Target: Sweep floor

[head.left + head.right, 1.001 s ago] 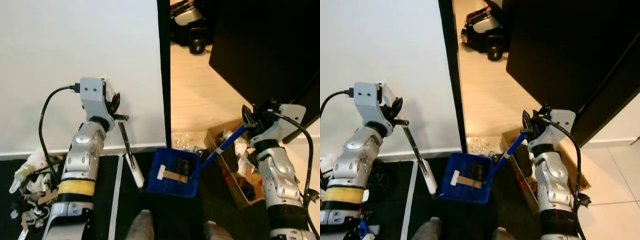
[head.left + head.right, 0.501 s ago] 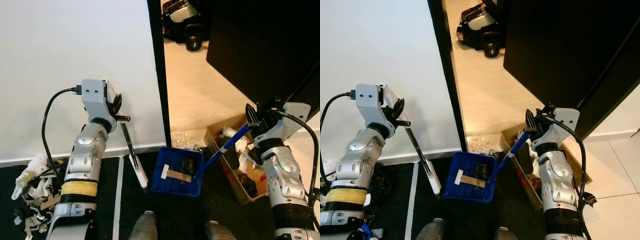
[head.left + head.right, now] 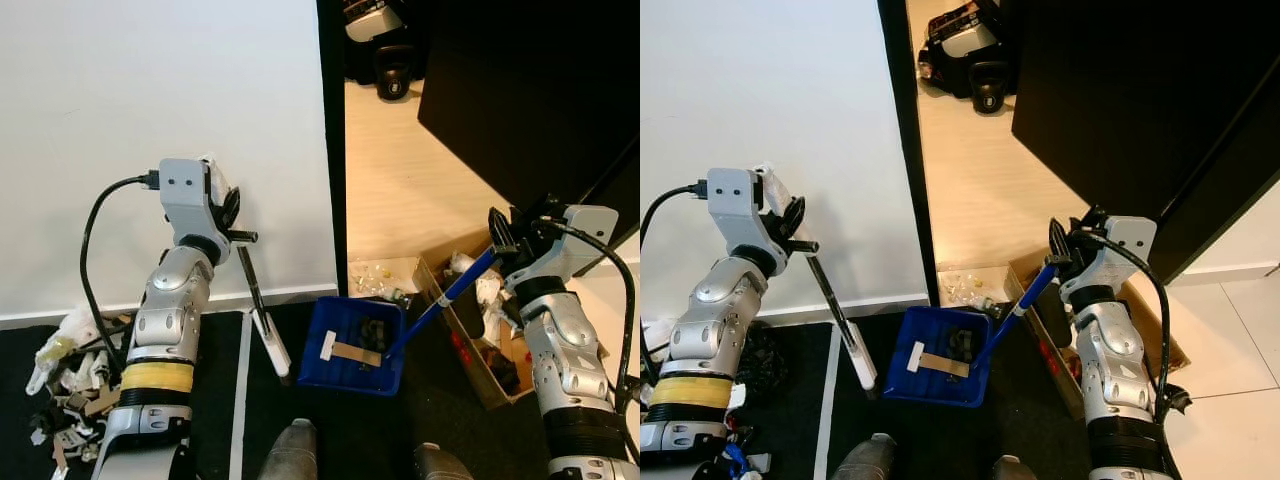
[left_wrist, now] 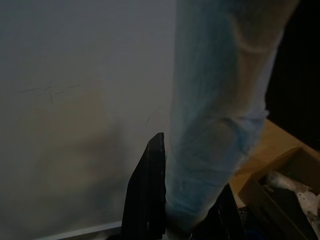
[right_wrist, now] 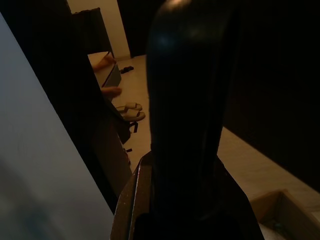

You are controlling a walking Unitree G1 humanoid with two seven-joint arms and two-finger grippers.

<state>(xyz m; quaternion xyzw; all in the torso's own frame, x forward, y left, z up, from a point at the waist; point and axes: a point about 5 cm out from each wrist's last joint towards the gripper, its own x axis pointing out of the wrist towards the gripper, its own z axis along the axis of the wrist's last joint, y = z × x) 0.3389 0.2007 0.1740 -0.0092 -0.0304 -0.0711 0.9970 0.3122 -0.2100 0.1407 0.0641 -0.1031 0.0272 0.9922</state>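
White wall, black floor mat [image 3: 330, 430]. Left gripper [image 3: 232, 212] jaws clamped on broom handle [image 3: 247, 275], slanting down to white head on mat. Right gripper [image 3: 503, 240] jaws clamped on blue dustpan [image 3: 352, 345] handle, running down-left; debris inside. Cardboard box [image 3: 480, 340] beside.

Dustpan [image 3: 352, 346] between brush [image 3: 262, 318] and box [image 3: 490, 345]

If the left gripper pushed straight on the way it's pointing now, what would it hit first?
Most likely the white wall. The left gripper, shut on the brush handle, faces it in the left wrist view, though the gap is hard to judge.
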